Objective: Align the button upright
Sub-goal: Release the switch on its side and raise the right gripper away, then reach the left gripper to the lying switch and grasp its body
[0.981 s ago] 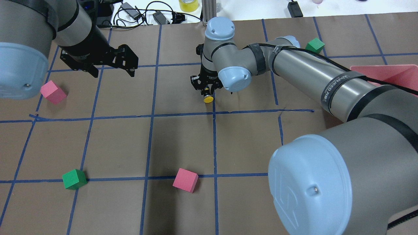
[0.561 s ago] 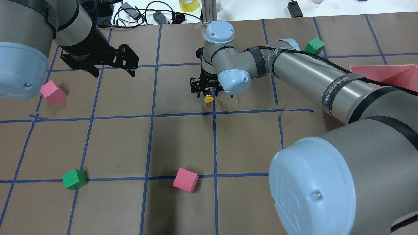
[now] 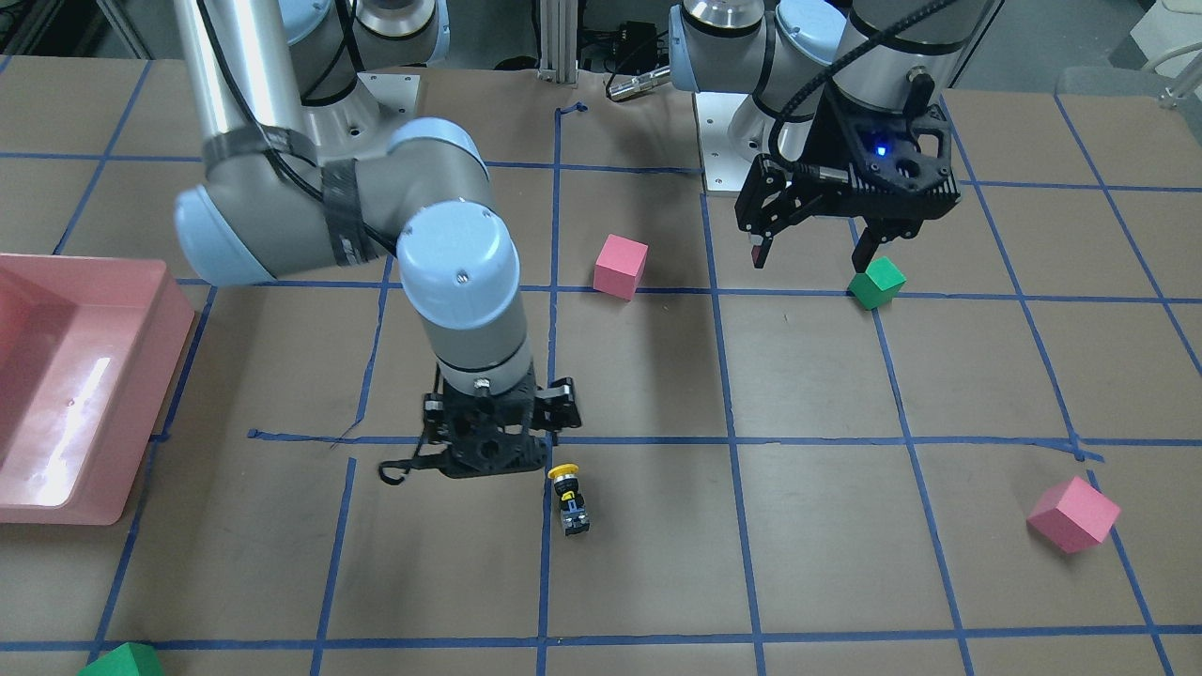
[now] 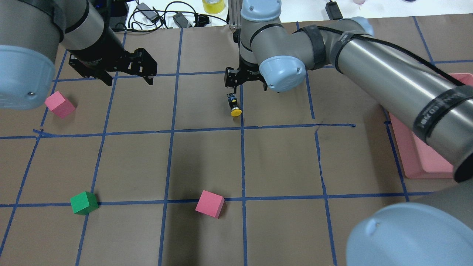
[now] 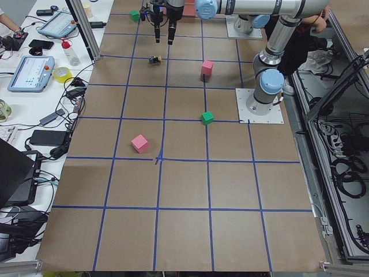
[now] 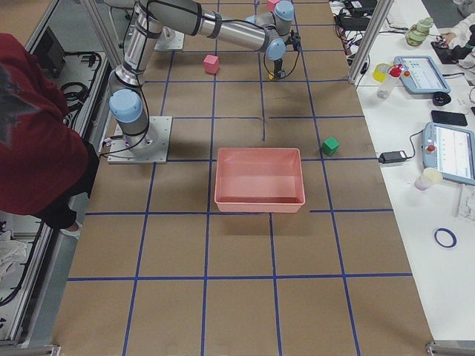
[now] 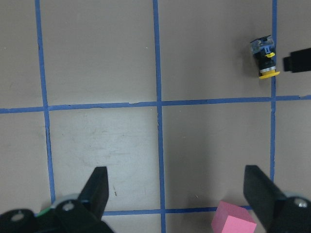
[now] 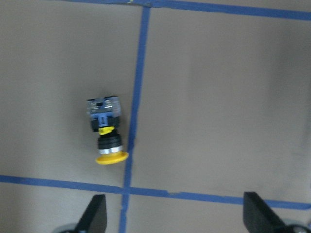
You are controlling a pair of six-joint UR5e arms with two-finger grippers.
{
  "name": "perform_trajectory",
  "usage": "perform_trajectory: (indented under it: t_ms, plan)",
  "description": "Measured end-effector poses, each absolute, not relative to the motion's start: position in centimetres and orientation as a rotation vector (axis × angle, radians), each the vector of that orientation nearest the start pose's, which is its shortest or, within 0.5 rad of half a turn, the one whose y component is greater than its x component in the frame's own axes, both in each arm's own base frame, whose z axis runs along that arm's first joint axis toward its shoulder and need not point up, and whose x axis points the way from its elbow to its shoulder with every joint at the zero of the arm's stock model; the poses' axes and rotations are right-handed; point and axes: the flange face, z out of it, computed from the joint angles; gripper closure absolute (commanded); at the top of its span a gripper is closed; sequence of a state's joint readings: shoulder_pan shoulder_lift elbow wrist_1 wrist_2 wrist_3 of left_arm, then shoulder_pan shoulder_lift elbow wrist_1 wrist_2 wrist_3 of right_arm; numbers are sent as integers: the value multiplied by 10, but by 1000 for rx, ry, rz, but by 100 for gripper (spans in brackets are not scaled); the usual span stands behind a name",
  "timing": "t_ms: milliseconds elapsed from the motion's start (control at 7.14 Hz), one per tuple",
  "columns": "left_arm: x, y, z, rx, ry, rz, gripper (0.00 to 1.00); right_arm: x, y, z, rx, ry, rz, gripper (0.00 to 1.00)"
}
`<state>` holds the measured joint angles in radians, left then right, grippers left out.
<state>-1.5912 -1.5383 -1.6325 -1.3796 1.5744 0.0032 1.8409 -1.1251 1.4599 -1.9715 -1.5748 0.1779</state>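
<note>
The button (image 4: 233, 105) lies on its side on the brown table, yellow cap toward the robot, next to a blue tape line. It also shows in the front view (image 3: 569, 499), the right wrist view (image 8: 107, 132) and the left wrist view (image 7: 264, 58). My right gripper (image 4: 246, 80) hangs above and just beyond the button, open and empty; in its wrist view (image 8: 177, 218) both fingers stand wide apart. My left gripper (image 4: 127, 78) is open and empty, in the air at the far left, well away from the button.
Pink cubes (image 4: 59, 104) (image 4: 209, 203) and a green cube (image 4: 84, 203) lie on the table. A pink tray (image 4: 425, 155) stands at the right. Another green cube (image 3: 876, 283) sits under the left gripper in the front view. Cables lie past the far edge.
My right gripper was down around the button; it has let go, risen and drawn back toward the far side. The button stays in place on its side. The left arm has not moved.
</note>
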Motion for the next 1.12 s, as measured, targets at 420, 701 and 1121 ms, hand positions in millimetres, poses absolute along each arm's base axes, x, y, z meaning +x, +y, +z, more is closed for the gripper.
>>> perform_trajectory:
  t_ms: [420, 701, 1121]
  plan:
    - [-145, -502, 480, 19, 3125, -300, 0, 199, -569, 418, 32, 3212, 47, 0]
    - [-155, -516, 449, 23, 3126, -406, 0, 164, -551, 450, 122, 3218, 93, 0]
    - [-223, -504, 398, -97, 3156, -566, 0, 160, -548, 448, 144, 3179, 128, 0]
